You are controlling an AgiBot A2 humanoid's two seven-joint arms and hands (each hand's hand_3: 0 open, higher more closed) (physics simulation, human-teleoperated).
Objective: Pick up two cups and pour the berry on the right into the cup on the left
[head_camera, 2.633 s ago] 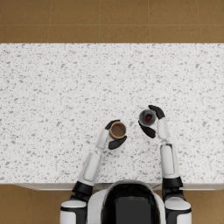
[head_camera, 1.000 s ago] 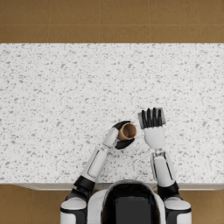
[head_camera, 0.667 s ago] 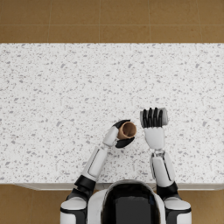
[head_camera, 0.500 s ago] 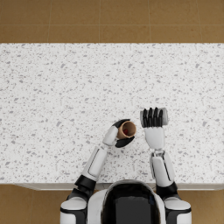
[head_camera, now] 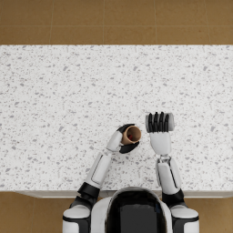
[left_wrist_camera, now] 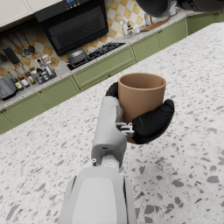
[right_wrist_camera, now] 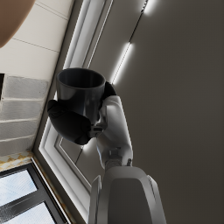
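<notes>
A: Where do things stand with the brown cup (head_camera: 132, 134)?

B: The left hand (head_camera: 124, 139) has its fingers wrapped round the cup's body, gripping it tilted to the right above the speckled counter (head_camera: 68, 100). In the head view there is a small dark red spot inside the brown cup; I take that for the berry, though it is too small to be sure.

A: And the dark cup (right_wrist_camera: 81, 93)?

B: Just beside the brown cup, on its right. The right hand (head_camera: 159, 124) is clasped round it, and the right wrist view looks up at a ceiling (right_wrist_camera: 175, 87) with light strips, so that forearm is rolled right over. In the head view the dark cup is mostly hidden under the hand's fingers.

A: What has changed lately?

B: A couple of seconds ago the dark cup was held mouth-up, apart from the brown cup, with something red showing inside it. A second ago the right hand had already turned over and come close to the brown cup, and the left hand had brought the brown cup in towards it. Over the last half second nothing much has moved.

A: So what does that mean for the task?

B: I judge the pour to be done or nearly so, since the cup on the right is tipped toward the brown cup and the red spot now shows there. Next would be righting the dark cup; the risk is the berry bouncing off the brown cup's rim onto the counter
</notes>
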